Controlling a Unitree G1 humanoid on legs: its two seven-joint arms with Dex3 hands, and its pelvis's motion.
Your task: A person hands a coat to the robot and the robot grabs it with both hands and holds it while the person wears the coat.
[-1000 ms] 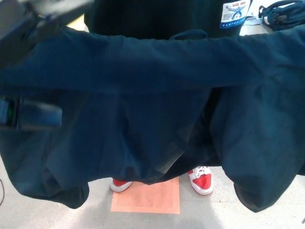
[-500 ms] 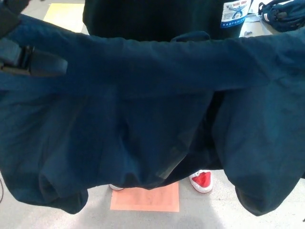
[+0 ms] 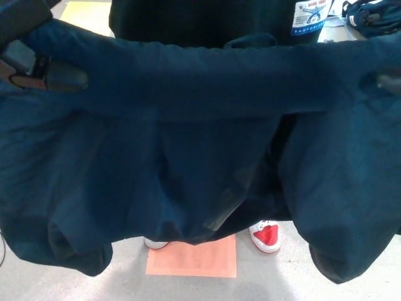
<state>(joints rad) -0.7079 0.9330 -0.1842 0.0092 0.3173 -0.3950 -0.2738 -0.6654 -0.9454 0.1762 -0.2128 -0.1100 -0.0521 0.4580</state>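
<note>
1. Coat [image 3: 200, 144]: dark navy, stretched wide across nearly the whole head view, collar edge taut along the top, body and both sleeve ends sagging low toward the floor [image 3: 263, 276]. It hangs between the robot and the person, off the floor.
2. Left hand [image 3: 44, 72]: at the upper left corner of the coat, one black finger lying across the fabric, at the shoulder area. It does not hold the coat yet.
3. Right hand [image 3: 390, 81]: only a grey sliver shows at the right edge, pressed into a pucker of cloth. Cannot tell how its fingers stand; the taut top line suggests that end is supported.
4. Person [image 3: 207, 22]: dark top, standing just behind the coat, close against the collar line; a red-and-white shoe [image 3: 266, 236] shows below the hem, beside an orange floor marker [image 3: 191, 257].
5. Risk, slip: the left hand has no hold yet, open at the smooth fabric. Once it holds, a tug as an arm goes into a sleeve could pull the cloth free; that shoulder would drop.
6. Risk, sag: if the hands drift inward, the top edge slackens and the armholes close up, hard to find.
7. Risk, hem: the low sleeve ends hang near the feet; a step could catch them and load the hold.
8. Risk, right side: mostly out of sight, so a failing hold there would not show.
</note>
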